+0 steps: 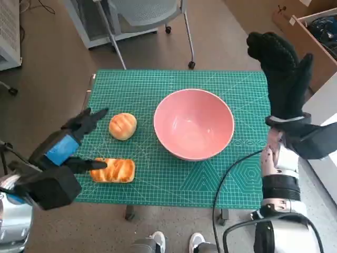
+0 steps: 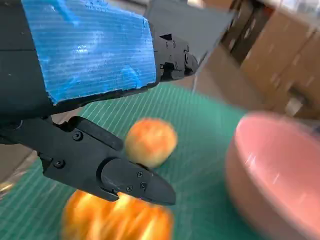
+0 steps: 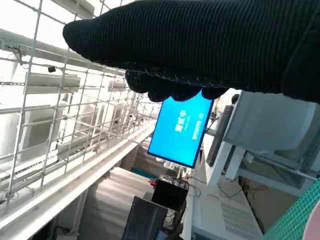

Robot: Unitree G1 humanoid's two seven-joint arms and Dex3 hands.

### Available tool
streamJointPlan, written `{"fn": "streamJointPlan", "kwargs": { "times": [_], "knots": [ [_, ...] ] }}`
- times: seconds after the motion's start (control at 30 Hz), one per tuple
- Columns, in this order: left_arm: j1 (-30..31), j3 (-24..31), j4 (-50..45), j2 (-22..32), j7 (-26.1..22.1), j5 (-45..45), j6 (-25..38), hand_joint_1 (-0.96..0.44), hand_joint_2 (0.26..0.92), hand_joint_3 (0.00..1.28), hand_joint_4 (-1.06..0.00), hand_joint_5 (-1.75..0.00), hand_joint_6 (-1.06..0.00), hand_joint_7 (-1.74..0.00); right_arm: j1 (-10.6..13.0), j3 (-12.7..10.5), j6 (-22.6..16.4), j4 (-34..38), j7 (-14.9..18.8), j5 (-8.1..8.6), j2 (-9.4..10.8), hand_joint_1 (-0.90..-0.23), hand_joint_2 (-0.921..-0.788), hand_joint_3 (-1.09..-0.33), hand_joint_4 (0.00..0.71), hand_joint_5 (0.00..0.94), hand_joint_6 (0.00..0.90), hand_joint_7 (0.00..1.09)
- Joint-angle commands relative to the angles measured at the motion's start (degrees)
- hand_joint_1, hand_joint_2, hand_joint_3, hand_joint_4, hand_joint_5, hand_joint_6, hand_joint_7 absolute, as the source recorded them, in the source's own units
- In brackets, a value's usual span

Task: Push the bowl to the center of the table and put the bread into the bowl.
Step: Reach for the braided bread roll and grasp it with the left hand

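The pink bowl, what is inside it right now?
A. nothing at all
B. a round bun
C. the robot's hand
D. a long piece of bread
A. The head view shows the pink bowl bare inside, while the round bun and the long bread both lie on the green mat beside it, near the left hand.

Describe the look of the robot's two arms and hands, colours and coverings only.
The left hand is black hard plastic with visible screws, its back covered by bright blue tape; a black boxy housing sits behind it. The right hand wears a black knitted glove with a ribbed cuff. Its forearm is pale with black bands, and a black cable loops beside it.
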Motion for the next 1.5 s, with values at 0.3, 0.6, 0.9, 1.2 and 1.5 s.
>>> {"fn": "streamJointPlan", "kwargs": {
  "times": [0.3, 0.6, 0.9, 1.2, 1.5],
  "knots": [
    [2.65, -4.41, -3.42, 4.99, -7.62, 4.05, 1.00, -0.38, 0.751, 0.00, -0.02, 0.00, -0.22, -0.03, -0.12, 0.07, 1.46, 1.66, -0.19, -0.49, -0.38, -0.648, -0.921, -0.762, 0.181, 0.003, 0.130, 0.34],
    [2.53, -6.17, -3.38, 4.87, -9.17, 4.83, 2.09, -0.38, 0.743, 0.00, -0.03, 0.00, -0.23, -0.02, -0.34, 0.10, 2.02, 2.29, -0.52, -0.98, -0.26, -0.647, -0.921, -0.764, 0.180, 0.001, 0.135, 0.33],
    [1.23, -9.34, -1.21, 4.32, -9.80, 6.90, 3.03, -0.37, 0.740, 0.00, -0.04, 0.00, -0.24, -0.01, -0.29, 0.08, 2.74, 1.87, -0.38, -0.87, -0.41, -0.660, -0.921, -0.763, 0.180, 0.001, 0.139, 0.32],
    [-1.43, -13.20, 5.04, 2.75, -7.06, 9.77, 0.83, -0.38, 0.741, 0.00, -0.04, 0.00, -0.24, -0.01, -0.33, 0.17, 2.76, 2.26, -0.47, -1.19, -0.52, -0.664, -0.921, -0.761, 0.180, 0.001, 0.143, 0.31],
    [-3.25, -16.44, 11.93, 0.13, -0.05, 14.42, -3.15, -0.37, 0.741, 0.00, -0.09, -0.02, -0.29, -0.02, 0.01, 0.38, 2.82, 2.07, -0.46, -1.29, -0.28, -0.665, -0.921, -0.761, 0.180, 0.001, 0.147, 0.31]
  ]
}}
